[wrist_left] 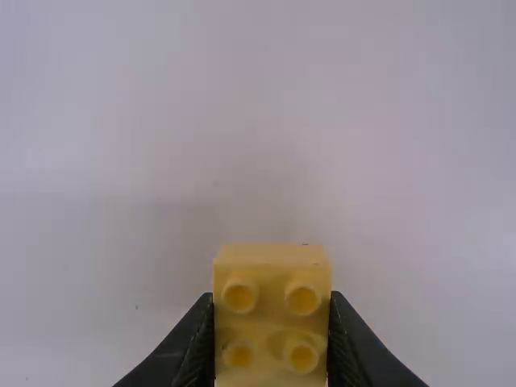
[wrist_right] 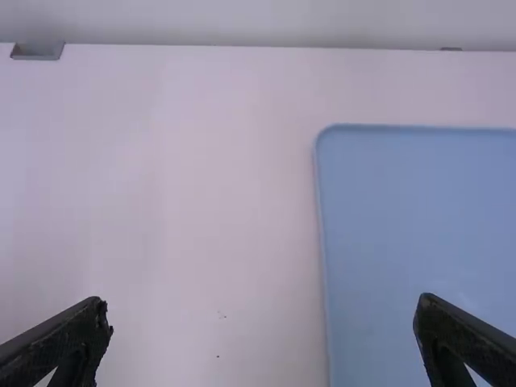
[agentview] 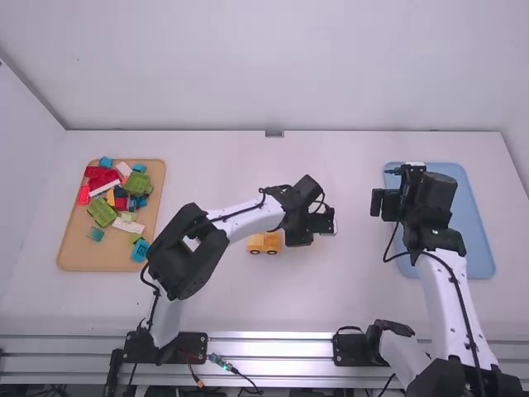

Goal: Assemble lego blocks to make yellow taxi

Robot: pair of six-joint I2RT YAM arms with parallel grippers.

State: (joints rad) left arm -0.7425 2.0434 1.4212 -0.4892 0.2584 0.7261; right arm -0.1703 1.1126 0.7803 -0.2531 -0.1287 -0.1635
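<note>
Block [wrist_left: 270, 270], yellow, studded: grasped by sides in left gripper [wrist_left: 272, 310], presumably leaving underside free for stacking. Yellow wheeled base [agentview: 264, 243] placed on tabletop [agentview: 331, 289], beside left arm [agentview: 248, 217]. Right gripper [wrist_right: 262, 314] spread, empty, positioned near blue tray [wrist_right: 411, 210], likely for clearance.

White table [agentview: 355, 298], mid-frame, evenly lit; plain pale wall [agentview: 289, 66], across top; pale side wall [agentview: 25, 165], far left.
</note>
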